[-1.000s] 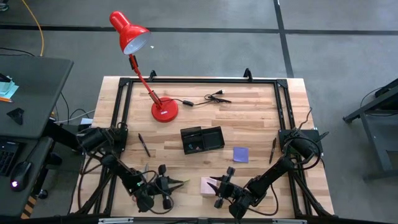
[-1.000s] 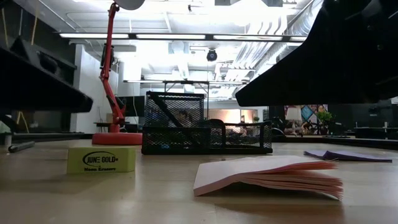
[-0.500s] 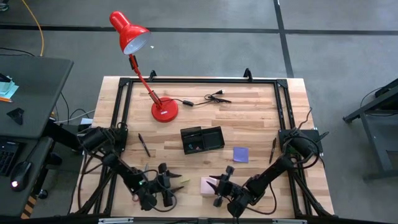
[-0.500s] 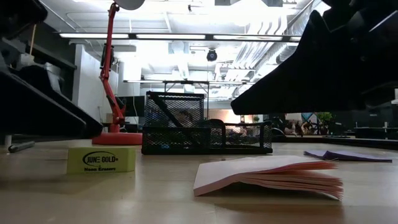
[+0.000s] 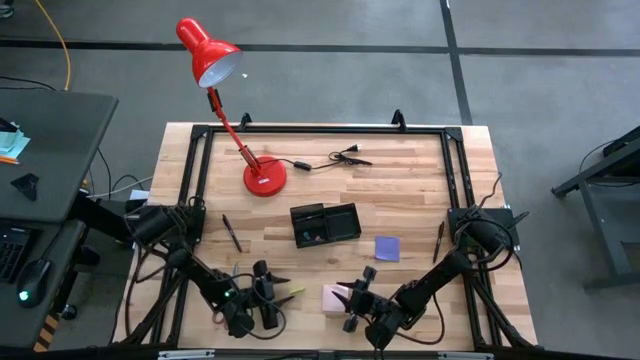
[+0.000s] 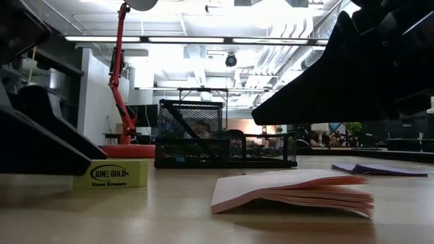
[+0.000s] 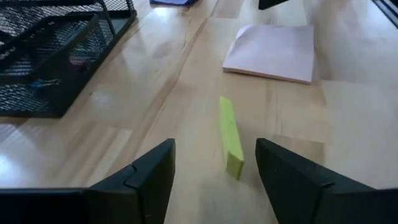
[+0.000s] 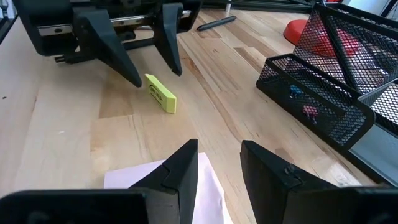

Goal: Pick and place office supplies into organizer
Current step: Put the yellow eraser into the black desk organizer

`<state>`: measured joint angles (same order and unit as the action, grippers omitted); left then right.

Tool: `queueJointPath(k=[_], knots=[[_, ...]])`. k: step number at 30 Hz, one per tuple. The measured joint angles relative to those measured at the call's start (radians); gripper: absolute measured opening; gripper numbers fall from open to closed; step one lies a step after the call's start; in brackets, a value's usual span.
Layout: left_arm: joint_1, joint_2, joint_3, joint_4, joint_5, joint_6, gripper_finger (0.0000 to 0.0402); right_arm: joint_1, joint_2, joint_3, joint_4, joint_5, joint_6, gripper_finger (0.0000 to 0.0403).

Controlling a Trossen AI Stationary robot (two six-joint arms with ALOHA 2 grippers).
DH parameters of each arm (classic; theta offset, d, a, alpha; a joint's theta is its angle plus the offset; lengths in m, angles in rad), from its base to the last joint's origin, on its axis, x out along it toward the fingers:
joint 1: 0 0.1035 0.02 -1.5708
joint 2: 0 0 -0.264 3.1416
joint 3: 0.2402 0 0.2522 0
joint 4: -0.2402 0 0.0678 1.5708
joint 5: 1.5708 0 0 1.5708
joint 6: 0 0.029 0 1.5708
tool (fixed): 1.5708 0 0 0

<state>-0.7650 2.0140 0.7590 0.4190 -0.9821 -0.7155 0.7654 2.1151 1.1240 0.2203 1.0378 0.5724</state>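
Nearest the front edge of the pale wood-plank table, the left gripper stood with jaws wide apart over a yellow rectangular eraser standing on its long edge. Beside it the right gripper, jaws narrowly parted and empty, hovered over the pale pink sticky pad (pages fanned). Farther on sat one black wire-mesh organizer, one purple pad, two black pens, and the red lamp.

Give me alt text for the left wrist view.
The left hand is open, its fingers on either side of a yellow eraser standing on the wooden table. Beyond lie a pale pink sticky-note pad and the black mesh organizer.
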Motion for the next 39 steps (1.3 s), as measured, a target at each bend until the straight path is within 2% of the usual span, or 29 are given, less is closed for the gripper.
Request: queueJointPath(k=[7,26,30,39], knots=[[0.023,0.026,0.000,0.008,0.029,-0.018,0.0198,0.000,0.000,0.000,-0.002,0.000,0.000,0.0114],[0.032,0.026,0.000,0.007,0.027,-0.023,0.0194,0.000,0.000,0.000,-0.014,0.001,0.010,0.0114],[0.033,0.026,0.000,0.005,0.023,-0.023,0.0166,0.000,0.000,0.000,-0.014,0.001,0.010,0.0114],[0.041,0.026,0.000,0.005,0.022,-0.022,0.0065,0.000,0.000,0.000,-0.014,0.005,0.007,0.0114]])
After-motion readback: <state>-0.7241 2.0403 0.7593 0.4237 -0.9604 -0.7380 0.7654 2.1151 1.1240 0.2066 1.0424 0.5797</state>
